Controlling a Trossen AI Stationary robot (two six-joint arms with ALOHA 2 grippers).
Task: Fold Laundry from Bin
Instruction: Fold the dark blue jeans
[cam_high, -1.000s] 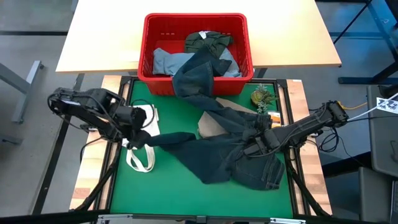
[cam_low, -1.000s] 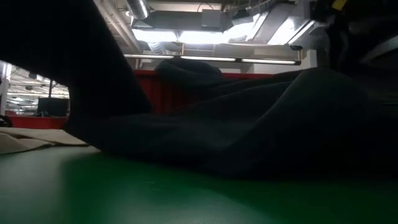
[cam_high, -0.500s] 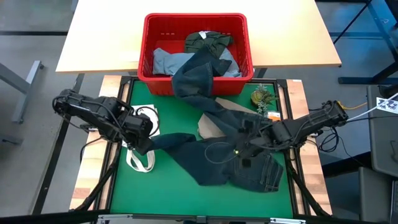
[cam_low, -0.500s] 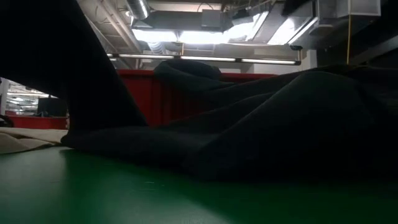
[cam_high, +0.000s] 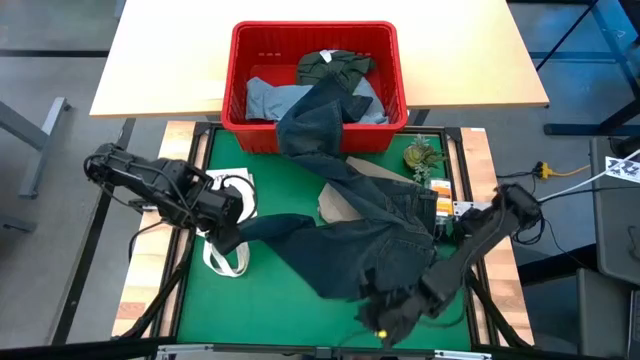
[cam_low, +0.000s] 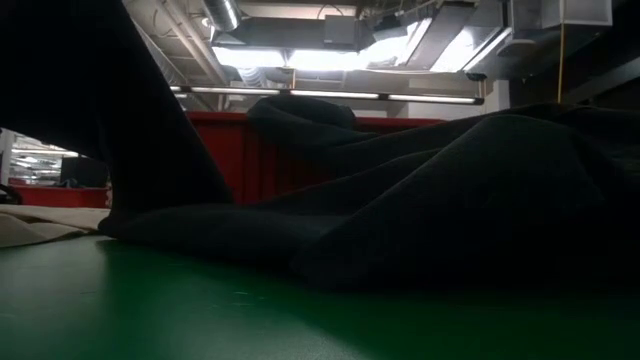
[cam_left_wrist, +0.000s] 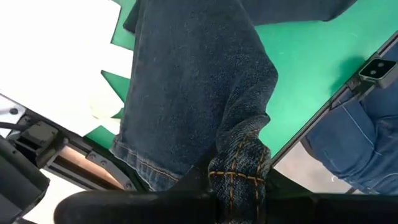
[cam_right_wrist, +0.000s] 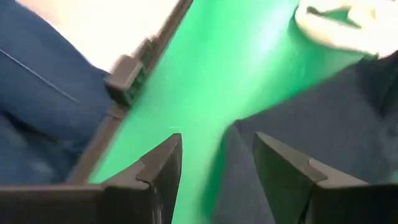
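Left end effector (cam_high: 228, 232) clamps dark navy jeans (cam_high: 370, 250).

This is a robotics lab or test hall in an industrial building, not a home. The low view shows a high open ceiling with bare ventilation ducts (cam_low: 300, 35), pipes and strip lights (cam_low: 330, 60). From above, a green-matted worktop (cam_high: 290, 290) sits inside a black metal frame (cam_high: 195, 190), with two dark robot arms mounted at its sides, loose cables (cam_high: 565, 172) and grey concrete floor (cam_high: 40, 210) around it.
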